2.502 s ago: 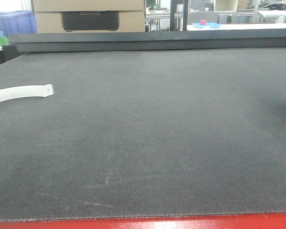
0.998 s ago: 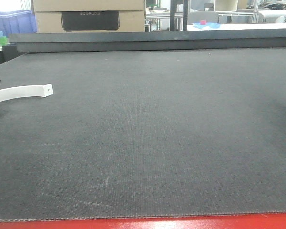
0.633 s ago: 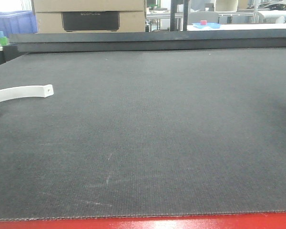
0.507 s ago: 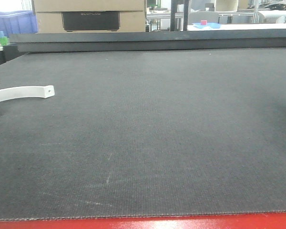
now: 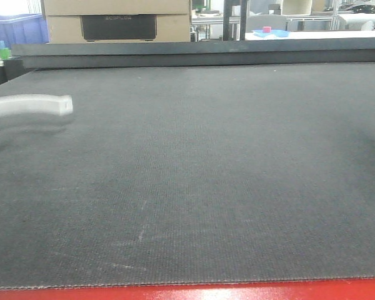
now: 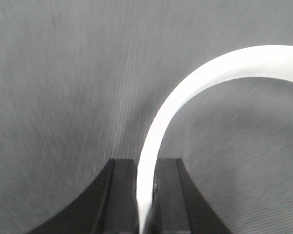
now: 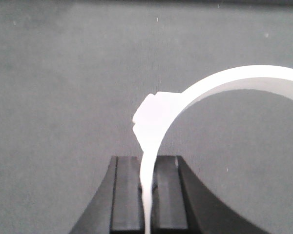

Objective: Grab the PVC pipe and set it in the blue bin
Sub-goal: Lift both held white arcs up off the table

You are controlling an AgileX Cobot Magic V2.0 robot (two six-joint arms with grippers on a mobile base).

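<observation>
The PVC pipe is a white curved strip. In the front view it hangs blurred just above the dark mat at the far left [image 5: 31, 105]. The left wrist view shows my left gripper [image 6: 145, 168] shut on one end of the PVC pipe [image 6: 210, 73], which arcs up and to the right. My right gripper [image 7: 147, 165] is shut on another white curved pipe piece [image 7: 224, 83] with a blocky tab, held over the mat. Neither gripper shows clearly in the front view. A blue bin [image 5: 15, 28] stands far back at the left, beyond the table.
The dark textured mat [image 5: 206, 175] covers the table, with a red front edge [image 5: 187, 292]. A raised dark rail [image 5: 200, 53] runs along the back. Behind it are cardboard boxes [image 5: 115, 19] and a small blue tray [image 5: 272, 32].
The white pipe at the left of the front view has lifted off the mat and moved up, now blurred. Before that it lay still while a dark gripper part came in at the left edge.
</observation>
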